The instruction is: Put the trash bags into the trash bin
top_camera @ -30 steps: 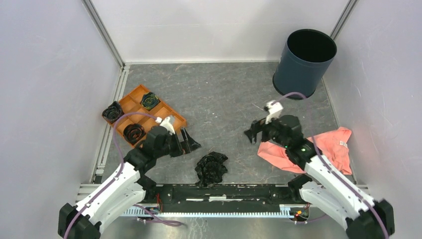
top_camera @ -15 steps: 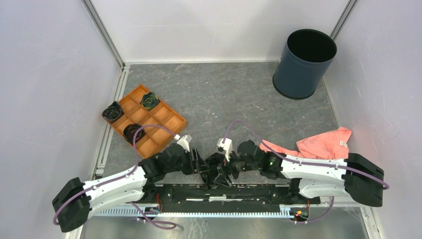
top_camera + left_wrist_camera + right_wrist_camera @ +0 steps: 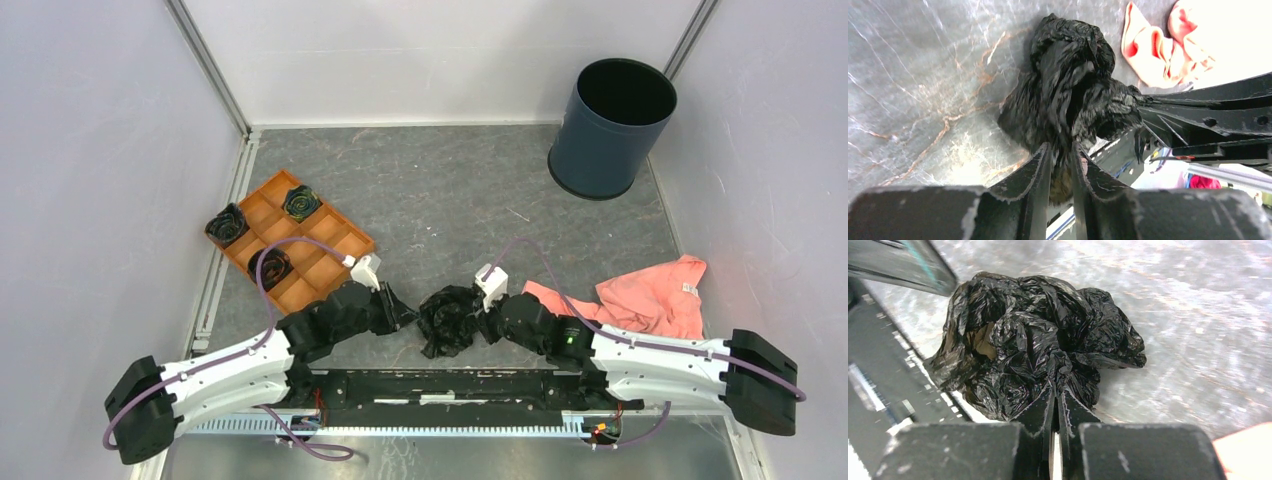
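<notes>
A crumpled black trash bag (image 3: 448,318) lies on the grey table near the front edge, between my two grippers. From the left, my left gripper (image 3: 400,312) reaches its edge; in the left wrist view its jaws (image 3: 1062,145) stand narrow with black film (image 3: 1073,85) caught between them. On the bag's right side, my right gripper (image 3: 478,322) is shut, and the right wrist view shows it (image 3: 1055,385) pinching a fold of the bag (image 3: 1038,335). The navy trash bin (image 3: 610,125) stands upright at the far right corner, well away from both arms.
An orange compartment tray (image 3: 320,235) sits at the left with two small black rolled wads (image 3: 300,203) in it and one (image 3: 227,225) at its left edge. A pink cloth (image 3: 650,300) lies right of the bag. White walls enclose the table.
Both arms came down and inward to the bag at the front of the table. Both sets of jaws went from wide open to closed on it, and the bag shifted slightly away from the front edge.
</notes>
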Tool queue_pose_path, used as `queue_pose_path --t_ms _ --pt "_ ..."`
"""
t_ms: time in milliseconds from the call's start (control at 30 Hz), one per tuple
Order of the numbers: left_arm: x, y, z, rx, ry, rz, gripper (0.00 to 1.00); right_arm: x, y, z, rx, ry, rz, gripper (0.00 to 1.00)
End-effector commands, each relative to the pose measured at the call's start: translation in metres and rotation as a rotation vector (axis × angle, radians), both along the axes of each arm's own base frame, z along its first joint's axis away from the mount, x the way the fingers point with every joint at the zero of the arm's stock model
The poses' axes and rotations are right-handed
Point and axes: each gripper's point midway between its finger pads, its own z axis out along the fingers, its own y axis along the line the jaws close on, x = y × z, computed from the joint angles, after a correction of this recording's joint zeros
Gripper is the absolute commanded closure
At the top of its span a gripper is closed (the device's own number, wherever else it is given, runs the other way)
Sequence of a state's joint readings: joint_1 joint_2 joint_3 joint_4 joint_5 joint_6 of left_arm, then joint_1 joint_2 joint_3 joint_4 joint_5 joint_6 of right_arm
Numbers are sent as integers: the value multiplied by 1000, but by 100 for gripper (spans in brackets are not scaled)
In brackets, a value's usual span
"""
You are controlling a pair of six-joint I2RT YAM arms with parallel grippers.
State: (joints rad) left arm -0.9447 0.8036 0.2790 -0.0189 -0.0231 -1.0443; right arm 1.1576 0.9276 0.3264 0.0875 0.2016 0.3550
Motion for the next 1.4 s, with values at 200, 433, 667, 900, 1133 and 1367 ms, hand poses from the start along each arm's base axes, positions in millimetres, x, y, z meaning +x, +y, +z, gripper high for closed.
queue_pose_path --t_ms 200,433,667,900,1133,1367 --pt "39 -2 72 49 -241 51 79 54 -31 49 -84 -255 -239 93" --pt "28 -36 44 7 -142 -77 28 45 -15 51 -42 -227 -156 95" --pt "32 -44 6 93 -82 -93 26 41 -10 57 5 -221 -133 99" --pt "46 -43 -4 163 -91 -56 59 36 -10 54 33 -203 -122 99" --pt "63 3 29 267 -183 84 98 39 -24 52 7 -228 -157 95" --pt "65 36 115 229 -368 146 98 44 -26 56 -9 -255 -174 67"
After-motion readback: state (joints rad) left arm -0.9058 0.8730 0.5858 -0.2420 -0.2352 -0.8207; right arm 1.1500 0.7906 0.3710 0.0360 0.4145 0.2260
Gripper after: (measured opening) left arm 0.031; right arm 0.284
